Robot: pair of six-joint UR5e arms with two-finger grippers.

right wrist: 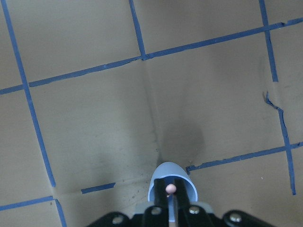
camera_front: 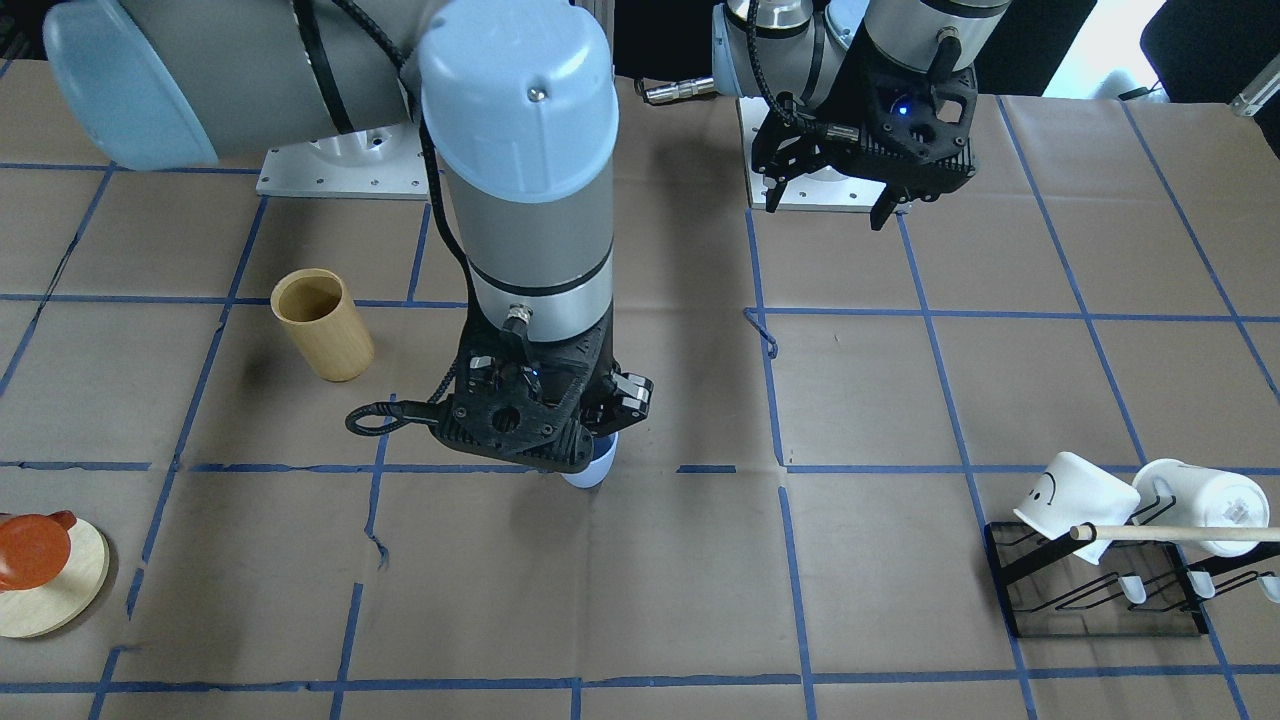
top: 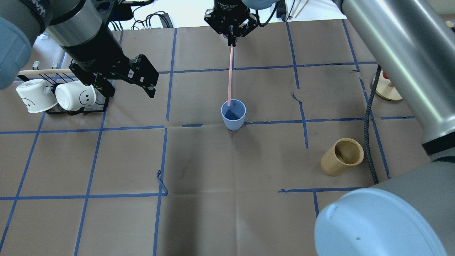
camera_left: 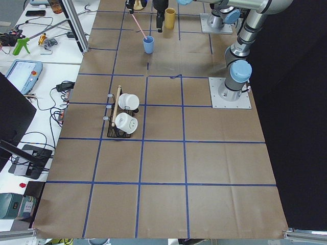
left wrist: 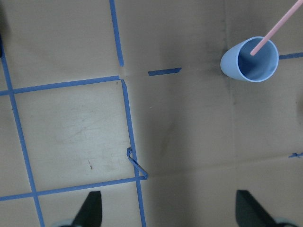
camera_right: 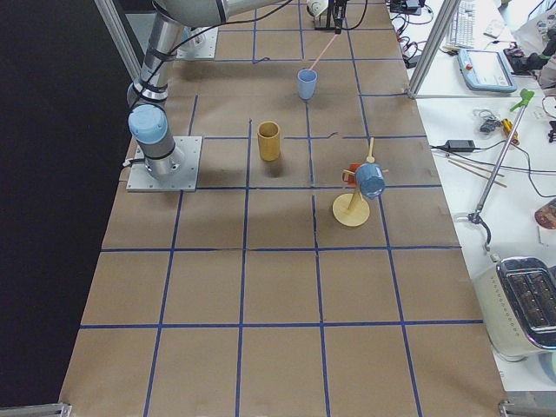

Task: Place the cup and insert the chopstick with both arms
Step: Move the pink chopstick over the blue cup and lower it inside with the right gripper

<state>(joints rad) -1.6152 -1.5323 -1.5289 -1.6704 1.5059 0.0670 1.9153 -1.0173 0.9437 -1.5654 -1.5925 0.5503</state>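
The light blue cup (top: pixel 233 116) stands upright near the table's middle. It also shows in the left wrist view (left wrist: pixel 251 60) and, mostly hidden under the right gripper, in the front view (camera_front: pixel 596 467). The thin pink chopstick (top: pixel 230 76) hangs steeply tilted, with its lower end inside the cup. My right gripper (top: pixel 231 42) is shut on its upper end, above and beyond the cup. In the right wrist view the stick (right wrist: pixel 170 188) shows end-on over the cup's mouth. My left gripper (top: pixel 129 90) is open and empty, apart from the cup, beside the mug rack.
A tan wooden cylinder cup (top: pixel 342 157) stands on the robot's right. A black rack (top: pixel 71 108) with two white mugs and a wooden dowel is at the left. A round wooden stand (top: pixel 385 89) sits at the far right, with a blue mug (camera_right: pixel 369 180) on it.
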